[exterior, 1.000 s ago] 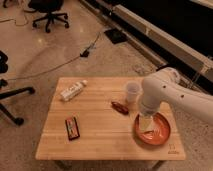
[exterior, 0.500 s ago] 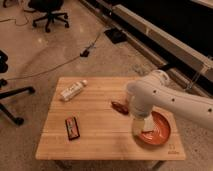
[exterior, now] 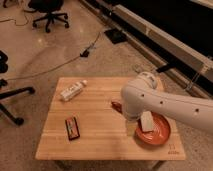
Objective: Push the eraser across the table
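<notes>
The eraser (exterior: 73,128), a small flat block with black edges and a reddish-orange face, lies on the front left part of the light wooden table (exterior: 95,110). My white arm (exterior: 155,102) reaches in from the right above the table's middle right. The gripper (exterior: 131,130) hangs below the arm's elbow-like bulk, just left of the orange plate and well to the right of the eraser, apart from it.
A white bottle (exterior: 71,90) lies at the table's back left. A glossy dark-red oblong item (exterior: 115,105) lies partly hidden behind the arm. An orange plate (exterior: 161,137) with a white piece (exterior: 147,121) sits at the front right. Office chairs (exterior: 47,12) and cables stand on the floor behind.
The arm has swung leftward from above the plate toward the table's middle, and the gripper has come nearer the eraser. The eraser, bottle and plate have not moved.
</notes>
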You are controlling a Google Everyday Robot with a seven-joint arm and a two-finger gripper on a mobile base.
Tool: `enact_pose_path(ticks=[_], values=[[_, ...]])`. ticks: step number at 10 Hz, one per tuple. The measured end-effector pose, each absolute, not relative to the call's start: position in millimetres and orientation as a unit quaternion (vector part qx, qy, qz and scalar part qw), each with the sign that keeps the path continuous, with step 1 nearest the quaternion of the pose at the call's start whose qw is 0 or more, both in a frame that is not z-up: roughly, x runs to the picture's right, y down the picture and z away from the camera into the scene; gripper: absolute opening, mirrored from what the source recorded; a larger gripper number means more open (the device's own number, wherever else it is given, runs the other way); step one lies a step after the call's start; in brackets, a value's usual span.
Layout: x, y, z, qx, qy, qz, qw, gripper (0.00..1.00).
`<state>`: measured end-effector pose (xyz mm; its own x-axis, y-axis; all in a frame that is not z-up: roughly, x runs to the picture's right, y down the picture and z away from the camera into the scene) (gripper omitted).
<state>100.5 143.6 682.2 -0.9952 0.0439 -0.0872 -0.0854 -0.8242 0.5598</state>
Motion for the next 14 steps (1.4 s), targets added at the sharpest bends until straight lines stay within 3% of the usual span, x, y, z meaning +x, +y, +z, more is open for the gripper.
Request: enact_pose_path(ticks=[14], values=[[38.4,156.6,692.0,-0.031,0.308,0.945,0.103,0.80]])
